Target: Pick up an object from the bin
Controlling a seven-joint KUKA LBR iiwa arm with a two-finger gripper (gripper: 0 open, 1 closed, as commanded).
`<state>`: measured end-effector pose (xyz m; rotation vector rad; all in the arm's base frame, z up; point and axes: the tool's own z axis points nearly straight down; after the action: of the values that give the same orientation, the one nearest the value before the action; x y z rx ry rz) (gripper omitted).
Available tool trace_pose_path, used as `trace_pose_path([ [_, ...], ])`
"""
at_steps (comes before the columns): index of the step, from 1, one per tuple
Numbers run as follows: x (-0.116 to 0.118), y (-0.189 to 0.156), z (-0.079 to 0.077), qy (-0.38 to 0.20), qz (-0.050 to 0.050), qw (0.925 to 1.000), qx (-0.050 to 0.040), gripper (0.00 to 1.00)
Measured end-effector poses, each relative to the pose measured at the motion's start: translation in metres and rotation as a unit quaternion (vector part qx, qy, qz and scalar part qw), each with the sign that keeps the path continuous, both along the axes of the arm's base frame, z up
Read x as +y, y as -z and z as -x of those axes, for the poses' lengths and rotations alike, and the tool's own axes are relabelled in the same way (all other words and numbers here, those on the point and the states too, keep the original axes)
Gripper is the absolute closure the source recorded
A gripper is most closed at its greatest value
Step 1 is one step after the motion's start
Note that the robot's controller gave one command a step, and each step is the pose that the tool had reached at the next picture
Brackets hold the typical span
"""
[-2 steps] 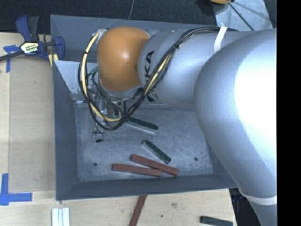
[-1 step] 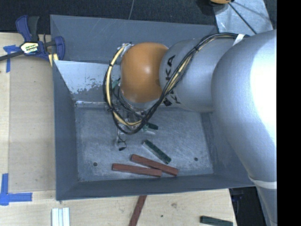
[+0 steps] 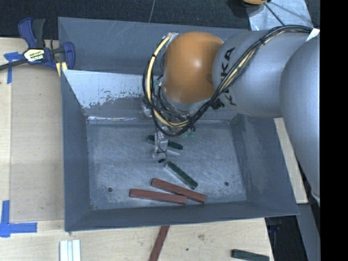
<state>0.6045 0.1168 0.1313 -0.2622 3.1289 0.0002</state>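
My gripper (image 3: 160,148) hangs low over the middle of the bin floor, under the arm's orange cover. A short dark green stick (image 3: 175,145) lies right beside it on the right; whether they touch I cannot tell. A longer dark green stick (image 3: 182,175) lies slanted just below and to the right of the gripper, its upper end close to the gripper's tip. Two reddish-brown flat sticks (image 3: 157,196) (image 3: 179,191) lie nearly side by side by the front wall, the right one overlapping the left one's end.
The arm with its orange cover and cables comes in from the right and hides the back middle of the bin. The bin's sloped walls rise on all sides. Bare floor lies to the left and right of the gripper.
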Motion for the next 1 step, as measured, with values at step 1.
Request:
trace_pose_path([
  [1,-0.0252,0.0225,-0.0061,-0.116,0.000,0.9933,-0.0007,0.00],
])
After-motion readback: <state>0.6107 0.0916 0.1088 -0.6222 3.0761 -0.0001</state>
